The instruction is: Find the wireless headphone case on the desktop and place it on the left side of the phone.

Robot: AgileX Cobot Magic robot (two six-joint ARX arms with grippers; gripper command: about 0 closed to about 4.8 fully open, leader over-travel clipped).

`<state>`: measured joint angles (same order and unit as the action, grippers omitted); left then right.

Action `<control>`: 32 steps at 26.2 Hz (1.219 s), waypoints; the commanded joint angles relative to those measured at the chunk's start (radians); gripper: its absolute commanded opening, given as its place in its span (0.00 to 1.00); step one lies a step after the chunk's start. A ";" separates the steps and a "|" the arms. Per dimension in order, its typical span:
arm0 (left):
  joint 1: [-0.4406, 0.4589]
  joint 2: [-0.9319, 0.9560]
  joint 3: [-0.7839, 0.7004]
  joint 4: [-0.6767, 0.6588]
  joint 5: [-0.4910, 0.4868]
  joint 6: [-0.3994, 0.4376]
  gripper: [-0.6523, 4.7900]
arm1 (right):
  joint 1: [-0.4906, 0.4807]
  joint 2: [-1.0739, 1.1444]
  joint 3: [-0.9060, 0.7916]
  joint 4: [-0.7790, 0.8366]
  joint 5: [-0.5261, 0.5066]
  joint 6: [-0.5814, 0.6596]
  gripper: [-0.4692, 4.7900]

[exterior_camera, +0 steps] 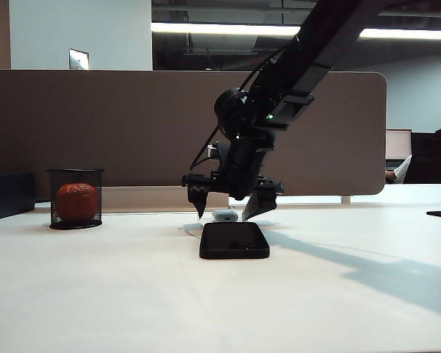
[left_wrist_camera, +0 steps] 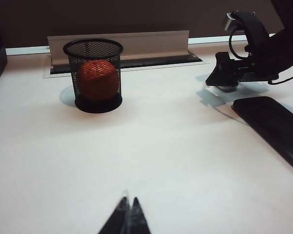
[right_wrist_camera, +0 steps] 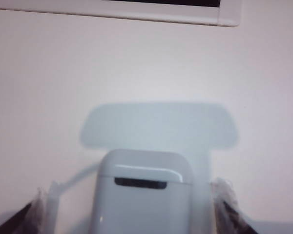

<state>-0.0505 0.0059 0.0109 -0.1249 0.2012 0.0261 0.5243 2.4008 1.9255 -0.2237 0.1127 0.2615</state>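
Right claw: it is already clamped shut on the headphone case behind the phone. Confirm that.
Not right. The right claw is open: in the right wrist view its fingers stand apart on either side of the headphone case, not pressing it. The case does lie behind the phone, as the exterior view shows.

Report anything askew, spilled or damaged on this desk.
Nothing stands out. The phone lies flat, the mesh cup stands upright, and the wireless headphone case sits intact between the right gripper's open fingers.
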 commanded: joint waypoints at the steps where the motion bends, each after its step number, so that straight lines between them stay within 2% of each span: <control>1: 0.002 0.000 0.003 0.009 0.004 0.000 0.11 | 0.005 0.002 0.003 -0.005 0.001 0.001 0.92; 2: 0.002 0.001 0.003 0.010 0.004 0.000 0.11 | 0.005 0.002 0.003 -0.012 0.001 0.001 0.87; 9: 0.002 0.000 0.003 0.016 0.004 0.000 0.11 | 0.005 0.006 0.003 -0.034 0.001 0.001 0.85; 10: 0.002 0.000 0.003 0.020 0.004 0.000 0.11 | 0.005 0.007 0.003 -0.035 0.001 0.001 0.77; 12: 0.002 0.001 0.003 0.024 0.004 0.000 0.11 | 0.005 0.007 0.003 -0.034 0.001 0.001 0.70; 16: 0.002 0.001 0.003 0.031 0.004 0.000 0.11 | 0.005 0.007 0.003 -0.035 0.002 0.000 0.68; 20: 0.002 0.001 0.003 0.030 0.004 0.000 0.11 | 0.005 0.007 0.003 -0.035 0.001 0.000 0.54; 23: 0.002 0.001 0.003 0.030 0.004 0.000 0.11 | 0.005 0.007 0.003 -0.035 0.001 0.001 0.49; 32: 0.002 0.001 0.003 0.030 0.004 0.000 0.11 | 0.005 0.006 0.003 -0.034 0.002 0.000 0.46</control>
<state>-0.0505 0.0059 0.0109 -0.1089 0.2012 0.0261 0.5247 2.4031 1.9289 -0.2440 0.1181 0.2615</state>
